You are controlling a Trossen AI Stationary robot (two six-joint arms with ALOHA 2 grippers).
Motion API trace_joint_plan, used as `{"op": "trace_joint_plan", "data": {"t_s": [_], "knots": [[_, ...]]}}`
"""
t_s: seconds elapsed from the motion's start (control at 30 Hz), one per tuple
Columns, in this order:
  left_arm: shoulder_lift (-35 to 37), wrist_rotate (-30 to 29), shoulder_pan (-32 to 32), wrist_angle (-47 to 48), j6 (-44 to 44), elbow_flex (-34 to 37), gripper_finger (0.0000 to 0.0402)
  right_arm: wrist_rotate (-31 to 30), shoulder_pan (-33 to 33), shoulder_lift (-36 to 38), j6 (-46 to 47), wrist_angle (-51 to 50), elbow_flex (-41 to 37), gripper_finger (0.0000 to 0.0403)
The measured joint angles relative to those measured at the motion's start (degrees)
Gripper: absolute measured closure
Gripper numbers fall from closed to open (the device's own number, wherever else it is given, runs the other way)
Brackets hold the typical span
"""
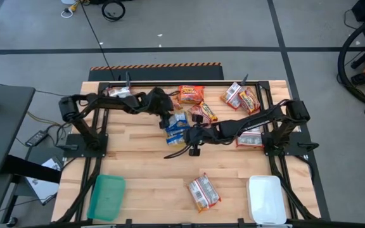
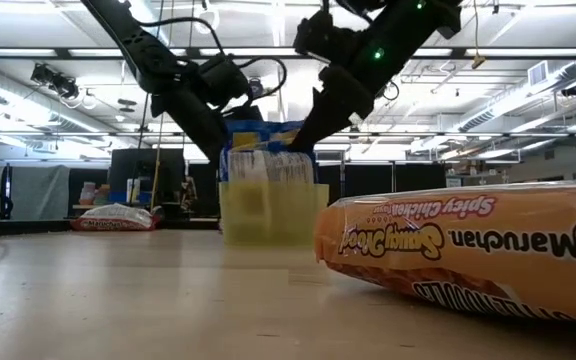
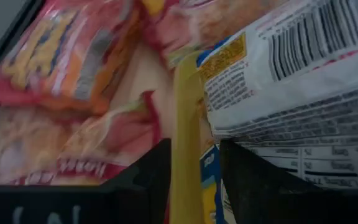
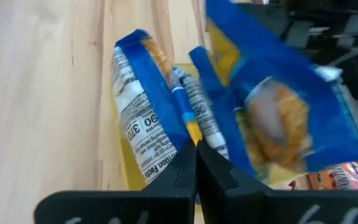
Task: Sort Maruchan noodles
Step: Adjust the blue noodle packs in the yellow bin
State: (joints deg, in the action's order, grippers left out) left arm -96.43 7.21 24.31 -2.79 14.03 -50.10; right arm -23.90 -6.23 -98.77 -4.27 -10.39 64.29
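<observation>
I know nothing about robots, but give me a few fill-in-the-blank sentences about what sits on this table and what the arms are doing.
1. Both arms meet over the yellow tray near the table's middle, which holds ____-and-yellow noodle packets.
2. The right gripper has its jaws shut on the edge of a ____ packet.
3. At the table's front corners lie a green tray and a ____ tray.
4. The left gripper has its jaws around the tray's ____ wall.

Missing words: blue; blue; white; yellow
</observation>
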Motion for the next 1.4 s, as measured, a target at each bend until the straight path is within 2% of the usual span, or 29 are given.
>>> {"op": "trace_joint_plan", "data": {"t_s": [0.23, 0.37, 0.53, 0.67, 0.77, 0.9, 0.97, 1.03, 1.1, 1.27, 1.4], "knots": [[-1.82, -1.22, -1.55, 0.42, 1.65, -0.05, 0.0260, -0.91, 0.03, 1.37, 1.05, -0.17, 0.02, 0.0394], [-1.39, -6.40, -1.71, 1.27, 2.28, -0.49, 0.0260, -1.40, 0.31, 1.48, 2.19, -2.49, -0.50, 0.0394], [4.75, -7.30, -0.26, 2.21, 3.43, -1.69, 0.0251, -0.51, 0.05, 1.74, 2.73, -4.71, -1.53, 0.0383], [9.48, -7.16, 1.51, 8.49, 3.82, -2.41, 0.0241, 1.03, -0.96, 3.62, 1.07, -8.10, -0.03, 0.0348], [12.64, -3.62, 3.01, 11.41, 2.75, -1.95, 0.0240, 1.06, -1.23, 6.29, -0.94, -7.95, 0.96, 0.0312], [14.54, 7.31, 3.67, 10.52, -3.55, 0.97, 0.0247, 2.47, 0.85, 6.84, -3.29, -5.32, 0.96, 0.0272], [14.78, 11.51, 2.08, 7.96, -6.96, 3.28, 0.0251, 6.15, 2.68, 5.54, -3.20, -3.15, 0.98, 0.0260], [14.71, 12.23, -0.57, 5.97, -8.98, 5.82, 0.0255, 11.18, 4.32, 2.78, -2.92, -1.00, 0.94, 0.0256], [14.67, 10.95, -3.67, 4.64, -10.48, 7.61, 0.0259, 13.80, 5.58, 0.22, -3.27, -0.29, 0.81, 0.0255], [14.67, 5.13, -12.78, 5.72, -15.07, 9.49, 0.0260, 15.98, 7.76, -2.35, -4.29, 0.20, 1.85, 0.0261], [14.69, 0.99, -19.97, 9.28, -18.29, 9.50, 0.0260, 24.27, 7.98, -1.48, -3.28, -2.72, 2.95, 0.0260]]}}
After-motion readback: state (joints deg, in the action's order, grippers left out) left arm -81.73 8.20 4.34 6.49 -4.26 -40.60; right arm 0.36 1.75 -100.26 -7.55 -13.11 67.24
